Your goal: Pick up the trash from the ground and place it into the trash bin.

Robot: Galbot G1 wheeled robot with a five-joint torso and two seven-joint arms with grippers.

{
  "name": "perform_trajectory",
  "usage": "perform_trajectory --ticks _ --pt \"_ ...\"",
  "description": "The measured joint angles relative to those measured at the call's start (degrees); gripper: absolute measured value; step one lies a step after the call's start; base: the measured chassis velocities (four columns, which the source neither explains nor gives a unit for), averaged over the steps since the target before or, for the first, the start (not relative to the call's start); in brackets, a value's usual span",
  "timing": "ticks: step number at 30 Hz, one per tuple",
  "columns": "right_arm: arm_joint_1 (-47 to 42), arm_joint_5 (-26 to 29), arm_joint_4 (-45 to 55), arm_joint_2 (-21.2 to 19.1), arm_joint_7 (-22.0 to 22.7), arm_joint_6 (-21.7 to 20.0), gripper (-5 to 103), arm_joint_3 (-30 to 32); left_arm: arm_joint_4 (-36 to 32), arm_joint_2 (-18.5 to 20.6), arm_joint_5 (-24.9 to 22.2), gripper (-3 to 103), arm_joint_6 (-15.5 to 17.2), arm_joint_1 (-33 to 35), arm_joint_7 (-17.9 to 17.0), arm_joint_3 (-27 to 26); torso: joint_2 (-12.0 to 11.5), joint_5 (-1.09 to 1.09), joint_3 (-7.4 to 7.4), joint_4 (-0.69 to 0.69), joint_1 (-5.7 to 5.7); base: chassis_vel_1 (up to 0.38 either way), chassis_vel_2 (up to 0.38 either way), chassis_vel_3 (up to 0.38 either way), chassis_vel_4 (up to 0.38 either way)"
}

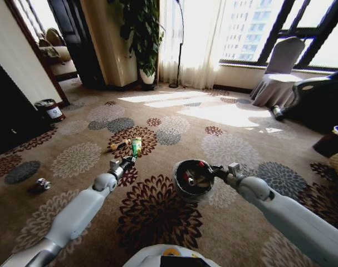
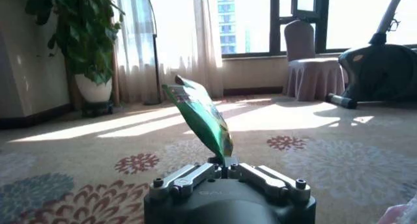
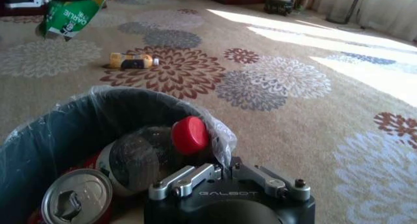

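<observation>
Left gripper (image 2: 223, 166) jaws pinch a glossy green packet (image 2: 202, 117); right gripper (image 3: 225, 171) jaws clamp the bag-lined round bin (image 3: 58, 131) rim.

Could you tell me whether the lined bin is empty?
Not empty: the dark round bag-lined bin holds a red-capped bottle and a silver-topped can.

Tan carpet floor (image 1: 235, 233) strewn with round floral medallions in dark brown, maroon, grey and cream. Glossy green snack packet (image 2: 198, 117) with white lettering and a yellow corner. Small round dark bin (image 3: 78, 131) lined with translucent grey plastic; inside, a dark bottle with a bright red cap (image 3: 189, 134) and a red can with a silver top (image 3: 75, 199). Yellow little bottle (image 3: 132, 61) with a dark label. Dark grey metal pincers (image 2: 224, 171), pale grey-white arms. Dark-red bin (image 1: 49, 109) with a white label.
</observation>
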Motion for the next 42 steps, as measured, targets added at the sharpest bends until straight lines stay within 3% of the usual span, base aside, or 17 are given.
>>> perform_trajectory --ticks 6,8,10,12,13,14,17,21,29,34,42 --pt "1.52 0.57 -1.77 0.31 0.06 -0.29 2 -1.4 -10.86 -0.71 -2.99 0 2.65 -8.45 -5.07 10.38 0.0 0.0 0.0 -0.02 0.0 0.0 0.0 0.0 0.0" --pt "1.53 0.61 -1.79 0.32 0.04 -0.3 2 -1.46 -11.59 -0.9 -3.46 0 2.95 -9.34 -5.62 11.62 0.0 0.01 0.0 -0.02 0.0 0.0 0.0 0.0 0.0" --pt "1.72 0.66 -1.7 0.34 0.04 -0.4 2 -1.88 -13.96 -3.04 -5.47 0 4.49 -13.08 -10.04 18.61 0.0 0.0 0.0 -0.01 0.0 0.0 0.0 0.0 0.0" --pt "1.99 0.78 -1.55 0.3 0.02 -0.57 2 -2.08 -14.27 -3.82 -6.01 0 4.74 -13.72 -11.3 20.17 0.0 0.0 0.0 -0.01 0.0 0.0 0.0 0.0 0.0" --pt "3.06 1.29 -1.47 0.23 0.01 -0.97 2 -2.66 -14.89 -5.78 -6.75 0 5.31 -14.59 -14.56 22.98 0.0 0.0 0.0 -0.02 0.0 0.0 0.0 0.0 0.0" --pt "3.06 1.29 -1.47 0.23 0.01 -0.97 2 -2.66 -14.89 -5.78 -6.75 0 5.31 -14.59 -14.56 22.98 0.0 0.0 0.0 -0.02 0.0 0.0 0.0 0.0 0.0" --pt "5.86 1.87 -2.71 0.32 0.03 -1.06 2 -3.92 -16.94 -8.61 -7.83 0 8.23 -14.75 -21.68 27.06 0.0 -0.01 0.0 -0.01 0.0 0.0 0.0 0.0 0.0" --pt "6.69 2.11 -3.26 0.58 0.04 -1.13 2 -4.35 -18.01 -8.74 -8.52 0 10.93 -13.89 -25.59 28.65 0.0 -0.02 0.0 -0.01 0.0 0.0 0.0 0.0 0.0" --pt "7.71 2.51 -3.54 1.54 0.03 -1.12 2 -5.44 -18.59 -7.36 -10.62 0 10.95 -12.13 -26.11 30.05 0.0 -0.01 0.0 0.0 0.0 0.0 0.0 0.0 0.0" --pt "8.57 3.38 -3.64 2.16 0.02 -1.13 2 -6.28 -14.73 -9.77 -10.41 0 9.48 -11.04 -23.73 30.39 0.0 -0.02 0.0 0.0 0.0 0.0 0.0 0.0 0.0" --pt "8.14 4.59 -3.19 1.93 0.02 -1.13 2 -6.07 -11.38 -11.97 -10.67 0 8.95 -10.2 -23.42 31.25 0.0 -0.02 0.0 -0.01 0.0 0.0 0.0 0.0 0.0"
